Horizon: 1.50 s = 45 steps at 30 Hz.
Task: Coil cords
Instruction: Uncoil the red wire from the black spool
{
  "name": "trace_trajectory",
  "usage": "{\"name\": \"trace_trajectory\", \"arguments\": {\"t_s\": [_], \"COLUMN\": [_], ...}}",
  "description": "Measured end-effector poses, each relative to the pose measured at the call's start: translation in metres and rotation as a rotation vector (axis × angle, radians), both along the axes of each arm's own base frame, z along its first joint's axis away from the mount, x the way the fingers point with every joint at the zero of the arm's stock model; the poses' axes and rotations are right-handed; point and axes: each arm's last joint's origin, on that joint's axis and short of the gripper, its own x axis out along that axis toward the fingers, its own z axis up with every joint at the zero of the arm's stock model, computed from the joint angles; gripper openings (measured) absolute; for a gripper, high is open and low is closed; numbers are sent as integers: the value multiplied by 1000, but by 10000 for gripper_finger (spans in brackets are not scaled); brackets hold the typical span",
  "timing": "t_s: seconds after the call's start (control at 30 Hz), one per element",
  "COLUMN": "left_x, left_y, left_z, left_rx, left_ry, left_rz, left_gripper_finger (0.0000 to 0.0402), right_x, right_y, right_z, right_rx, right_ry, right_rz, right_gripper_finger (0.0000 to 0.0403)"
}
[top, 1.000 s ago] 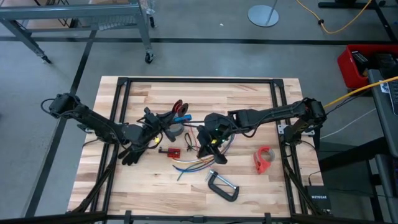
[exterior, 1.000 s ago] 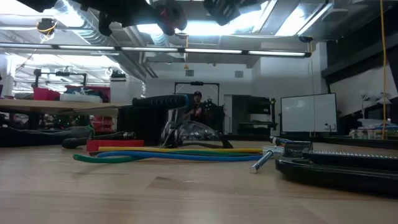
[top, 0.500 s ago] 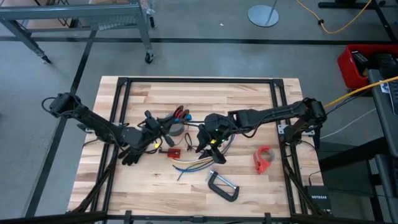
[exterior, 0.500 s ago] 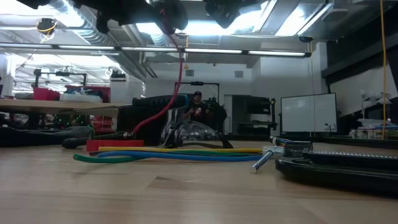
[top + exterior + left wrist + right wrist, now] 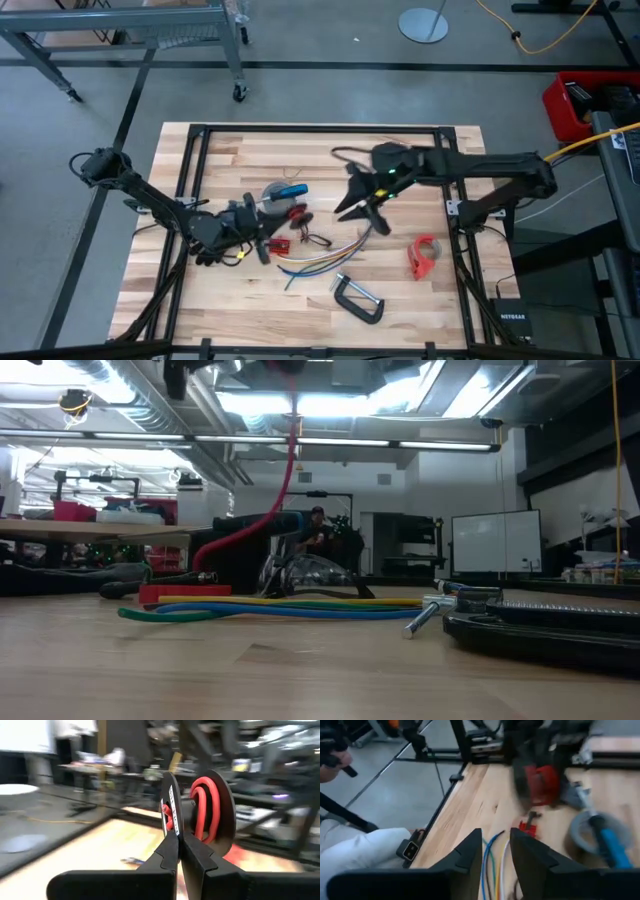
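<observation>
A small spool of red cord point(image 5: 296, 213) with black discs hangs above the table's middle, and my left gripper point(image 5: 281, 220) is shut on it, pointing level. A loose stretch of red cord point(image 5: 268, 510) hangs from it down toward the table. The bundle of yellow, blue, green and purple strands point(image 5: 316, 258) lies flat near the middle, beside a thin black wire point(image 5: 314, 239). My right gripper point(image 5: 361, 212) hovers open above and to the right of them, holding nothing; in its wrist view the strands point(image 5: 491, 865) show below the gap. My left gripper pinches the rim of one of the spool's two black discs point(image 5: 171, 822) between its two fingers, coming at it level from the table's left. The spool stands on edge beyond the fingertips, clear of the table. The red cord point(image 5: 201, 807) is wound between the discs.
A grey tape roll with a blue-handled tool point(image 5: 281, 192) lies just beyond the spool. A small red block point(image 5: 272, 243) lies by the strands. A C-clamp point(image 5: 358, 298) sits near the front, and a red holder point(image 5: 423, 255) to the right. Bare wood lies at the far side.
My right gripper has risen off the cords and drawn back toward the table's far right. My left gripper has swung toward the near edge with the spool. A stretch of red cord has dropped from the spool and now hangs down to the table.
</observation>
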Motion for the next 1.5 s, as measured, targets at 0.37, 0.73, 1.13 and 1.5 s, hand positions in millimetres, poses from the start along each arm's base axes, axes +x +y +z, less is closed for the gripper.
{"name": "trace_trajectory", "arguments": {"t_s": [0.37, 0.73, 1.13, 1.5], "left_x": [2, 3, 31, 51], "left_y": [-7, -6, 20, 34], "left_z": [0, -1, -25, -47], "left_rx": [-88, -87, -115, -44], "left_ry": [-29, -26, 49, 61], "left_rz": [-259, -257, -328, -378], "left_gripper_finger": [0, 0, 0, 0], "right_x": [-56, -72, -55, -29], "right_y": [-5, -8, -8, -4], "right_z": [-5, -103, -132, -163], "right_rx": [-68, 78, 242, 244], "right_ry": [-36, -315, -465, -313], "right_rz": [-115, -288, -303, -181], "right_gripper_finger": [79, 76, 76, 76]}}
